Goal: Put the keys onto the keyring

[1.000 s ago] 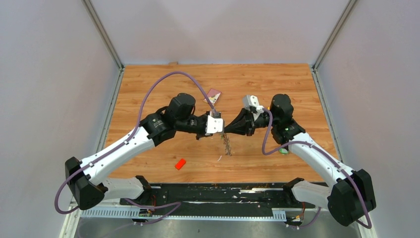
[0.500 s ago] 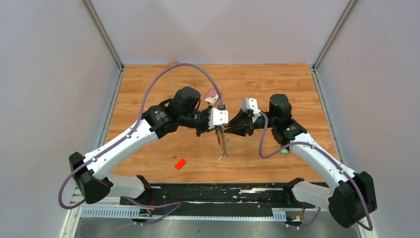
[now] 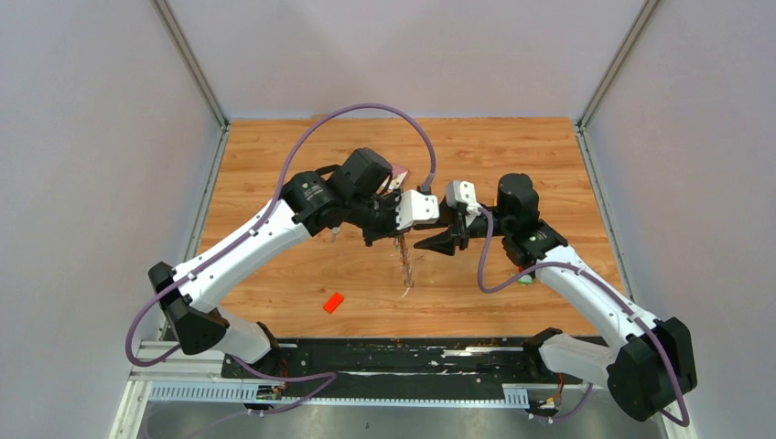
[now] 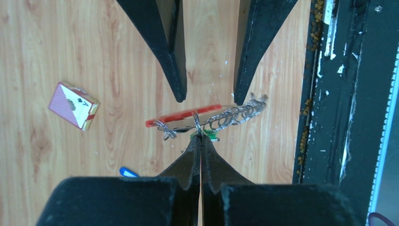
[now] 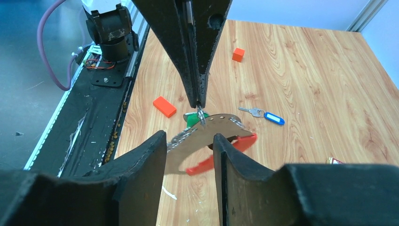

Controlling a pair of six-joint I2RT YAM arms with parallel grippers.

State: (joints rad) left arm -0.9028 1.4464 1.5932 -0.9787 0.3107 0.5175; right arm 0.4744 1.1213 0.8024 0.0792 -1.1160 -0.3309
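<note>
Jaws of the left gripper (image 4: 201,140) are pinched together on a small metal loop of the keyring (image 4: 183,119), which hangs above the table (image 4: 70,47). The right gripper (image 4: 208,100) stands parted just beside its red strap.

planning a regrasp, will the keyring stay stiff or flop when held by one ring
Likely floppy: the keyring hangs from one ring pinched in the left gripper, its red strap and grey strip dangling, so it may swing or twist. Probably light; that small pinch seems to carry it.
</note>
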